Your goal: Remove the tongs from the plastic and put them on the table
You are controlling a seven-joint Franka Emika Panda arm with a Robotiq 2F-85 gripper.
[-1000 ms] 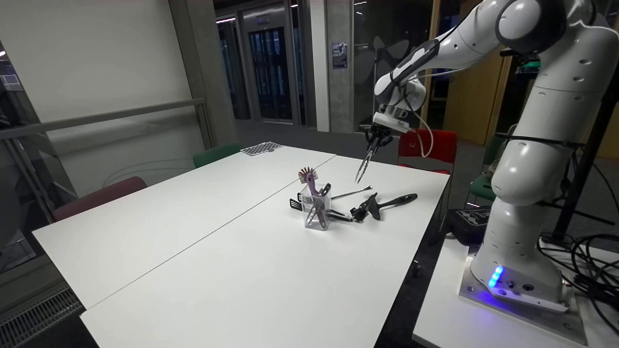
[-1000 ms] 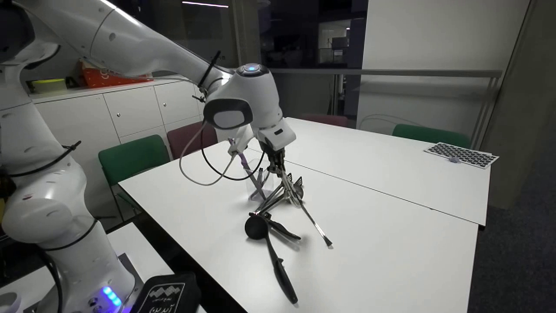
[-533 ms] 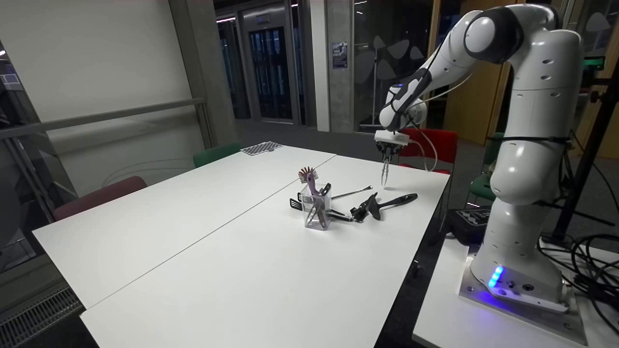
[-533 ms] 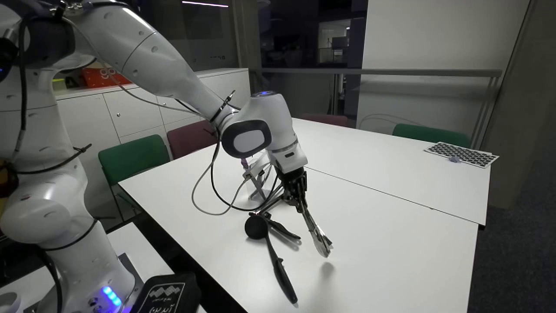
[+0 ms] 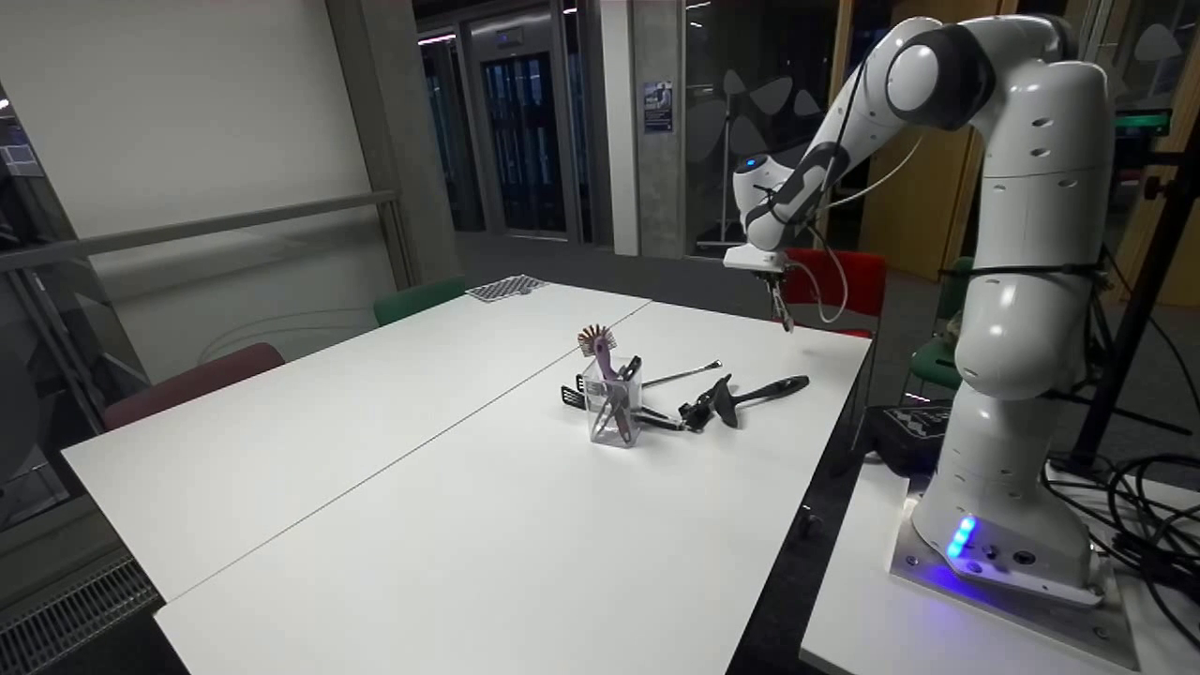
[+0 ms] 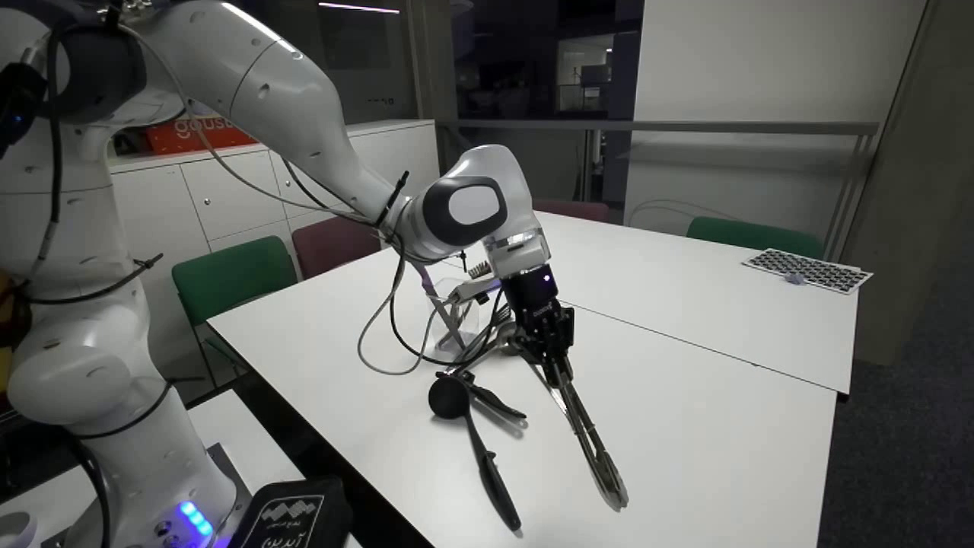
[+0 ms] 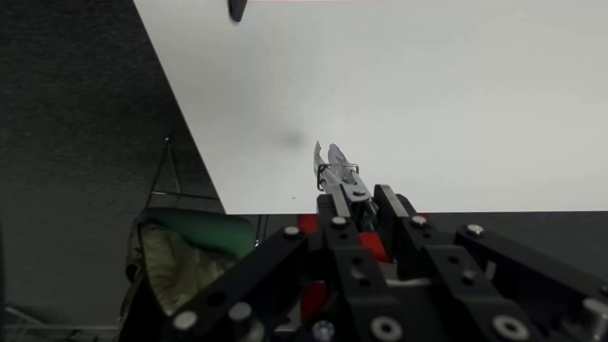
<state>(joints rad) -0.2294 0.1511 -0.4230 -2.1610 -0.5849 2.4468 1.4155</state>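
1. The tongs (image 6: pixel 597 450) are pinched between the fingers of the gripper (image 7: pixel 360 202).
2. The tongs are suspended above the table (image 5: pixel 487 525), near a corner; in the wrist view, a shadow (image 7: pixel 292 138) is cast beside the tips.
3. The wire ring (image 7: pixel 338 165) around the tongs is shown clearly in the wrist view.
4. The plastic (image 5: pixel 595 403) is shown unobstructed in an exterior view, but is partly covered in an exterior view where the arm (image 6: pixel 297 114) overlaps it.
5. The tips are directed downward, away from the gripper; the long axis is tilted in both exterior views.
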